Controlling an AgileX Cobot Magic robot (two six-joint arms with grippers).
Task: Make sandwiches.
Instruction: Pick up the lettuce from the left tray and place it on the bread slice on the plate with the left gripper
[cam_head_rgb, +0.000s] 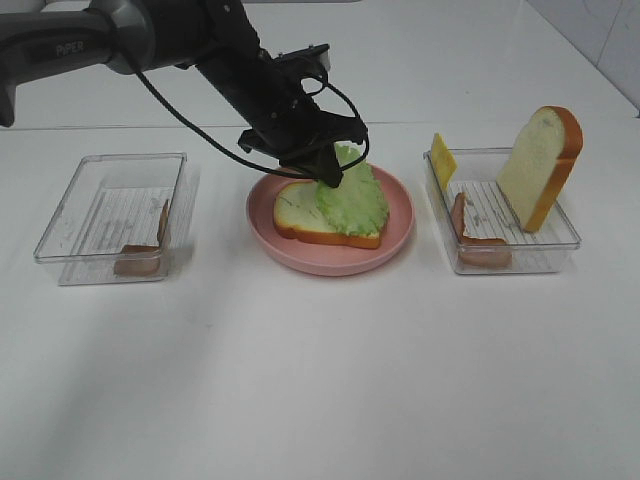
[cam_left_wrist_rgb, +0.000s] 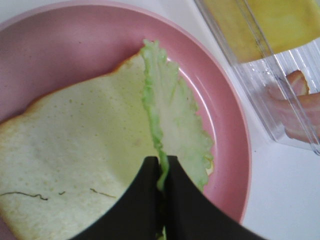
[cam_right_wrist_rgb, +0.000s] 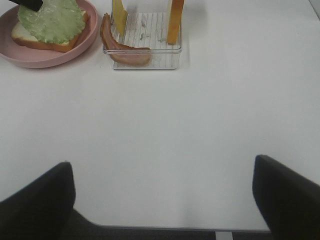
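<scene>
Lettuce leaf (cam_left_wrist_rgb: 175, 115) sits pinched in the left gripper (cam_left_wrist_rgb: 162, 162); right gripper (cam_right_wrist_rgb: 162, 200) gapes wide.

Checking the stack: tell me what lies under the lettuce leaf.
A bread slice, on the pink plate. The lettuce leaf, pinched by the left gripper, hides part of it.

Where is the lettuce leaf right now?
In the exterior high view the lettuce leaf lies at centre over the bread slice on the pink plate, its edge pinched in the jaws of the left gripper.
</scene>
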